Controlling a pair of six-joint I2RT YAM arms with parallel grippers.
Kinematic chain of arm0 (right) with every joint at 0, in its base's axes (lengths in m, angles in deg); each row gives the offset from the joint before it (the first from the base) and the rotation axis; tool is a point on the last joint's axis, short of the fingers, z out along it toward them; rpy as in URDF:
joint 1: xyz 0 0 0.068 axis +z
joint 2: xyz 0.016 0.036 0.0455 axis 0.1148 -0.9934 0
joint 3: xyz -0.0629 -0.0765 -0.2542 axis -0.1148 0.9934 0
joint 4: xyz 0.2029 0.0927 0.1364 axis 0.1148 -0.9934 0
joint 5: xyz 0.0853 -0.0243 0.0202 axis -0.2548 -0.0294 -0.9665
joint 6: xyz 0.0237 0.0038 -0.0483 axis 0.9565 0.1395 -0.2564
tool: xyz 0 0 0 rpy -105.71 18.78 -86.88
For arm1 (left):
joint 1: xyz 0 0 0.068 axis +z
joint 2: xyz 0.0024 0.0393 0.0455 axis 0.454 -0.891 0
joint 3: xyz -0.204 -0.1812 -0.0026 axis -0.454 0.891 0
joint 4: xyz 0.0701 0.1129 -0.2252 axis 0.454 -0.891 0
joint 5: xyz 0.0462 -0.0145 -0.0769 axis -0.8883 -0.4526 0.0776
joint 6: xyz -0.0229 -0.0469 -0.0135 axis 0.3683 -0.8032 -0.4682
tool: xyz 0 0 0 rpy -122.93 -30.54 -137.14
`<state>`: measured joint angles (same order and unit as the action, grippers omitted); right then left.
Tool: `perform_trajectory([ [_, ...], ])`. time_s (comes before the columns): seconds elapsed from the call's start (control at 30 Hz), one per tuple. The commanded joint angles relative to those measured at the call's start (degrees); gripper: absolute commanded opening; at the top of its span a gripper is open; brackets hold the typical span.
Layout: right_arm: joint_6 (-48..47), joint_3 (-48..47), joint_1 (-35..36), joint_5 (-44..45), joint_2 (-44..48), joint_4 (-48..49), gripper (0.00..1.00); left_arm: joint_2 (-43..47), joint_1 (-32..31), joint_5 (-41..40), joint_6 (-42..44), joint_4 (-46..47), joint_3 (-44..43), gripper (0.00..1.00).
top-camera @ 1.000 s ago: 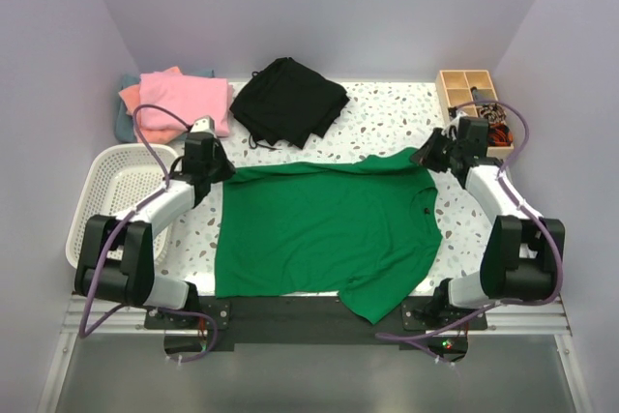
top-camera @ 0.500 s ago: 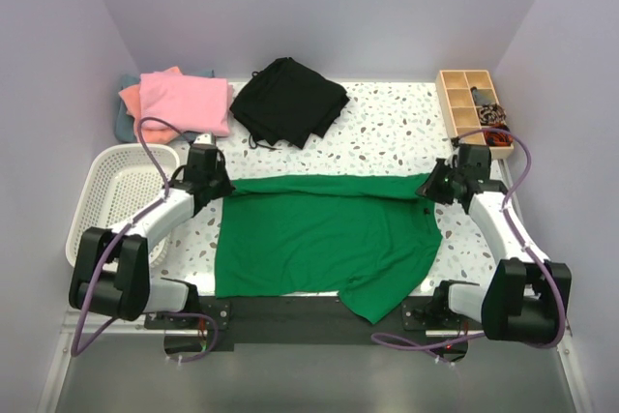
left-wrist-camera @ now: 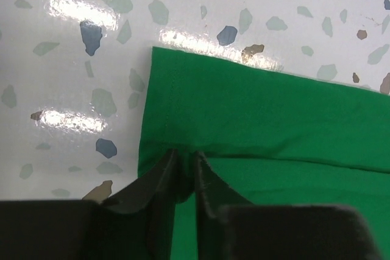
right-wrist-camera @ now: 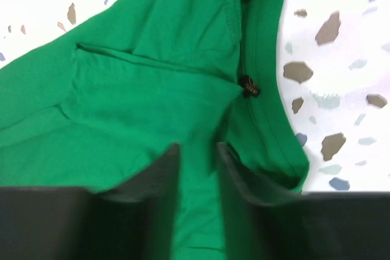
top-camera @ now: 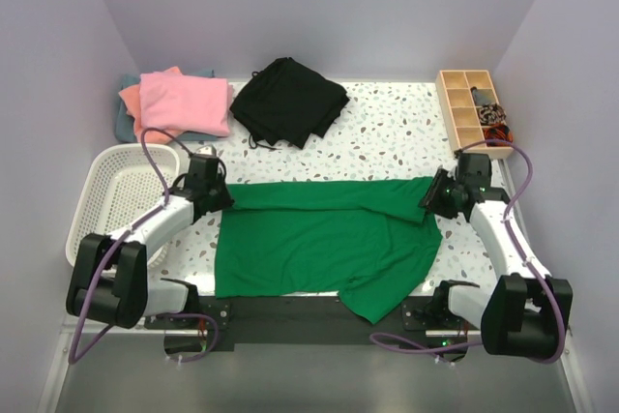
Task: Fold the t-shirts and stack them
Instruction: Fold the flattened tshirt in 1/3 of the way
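Note:
The green t-shirt (top-camera: 324, 239) lies spread on the speckled table, its far edge folded over toward me in a long band. My left gripper (top-camera: 221, 198) sits at the fold's left end; in the left wrist view its jaws (left-wrist-camera: 186, 156) are letting go of the green cloth (left-wrist-camera: 262, 108). My right gripper (top-camera: 430, 198) is at the fold's right end by the collar. In the right wrist view it (right-wrist-camera: 198, 149) stands open, with the green cloth (right-wrist-camera: 140, 101) running up into the gap. Pink (top-camera: 184, 103), salmon-orange (top-camera: 129, 99) and grey-teal (top-camera: 121, 123) t-shirts lie stacked at the far left.
A black garment (top-camera: 288, 101) lies heaped at the far middle. A white mesh basket (top-camera: 102, 205) stands at the left edge beside my left arm. A wooden compartment box (top-camera: 471, 108) with small items sits at the far right.
Both grippers have come toward the near edge, drawing the green t-shirt's far edge over onto itself. The right jaws have parted.

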<state>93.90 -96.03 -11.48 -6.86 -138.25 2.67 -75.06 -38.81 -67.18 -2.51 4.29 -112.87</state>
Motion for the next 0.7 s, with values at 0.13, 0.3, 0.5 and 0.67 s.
perform_trajectory([
  [0.13,0.2,0.9,-0.1,1.7,3.0,-0.7,0.63,3.2,-0.8,-3.6,-0.6,-2.3,0.2,0.43],
  [0.3,0.6,-0.3,-0.1,-0.4,-1.3,5.9,0.62,4.6,-1.1,-1.8,0.9,0.4,-2.8,0.48],
  [0.5,0.3,-2.0,-0.1,-6.6,-9.0,13.3,0.59,-0.1,-1.9,0.5,2.3,3.3,-7.5,0.48],
  [0.67,1.1,-3.8,0.0,-10.2,-13.5,18.1,0.57,-5.4,-3.2,3.6,1.4,7.0,-7.5,0.48],
])
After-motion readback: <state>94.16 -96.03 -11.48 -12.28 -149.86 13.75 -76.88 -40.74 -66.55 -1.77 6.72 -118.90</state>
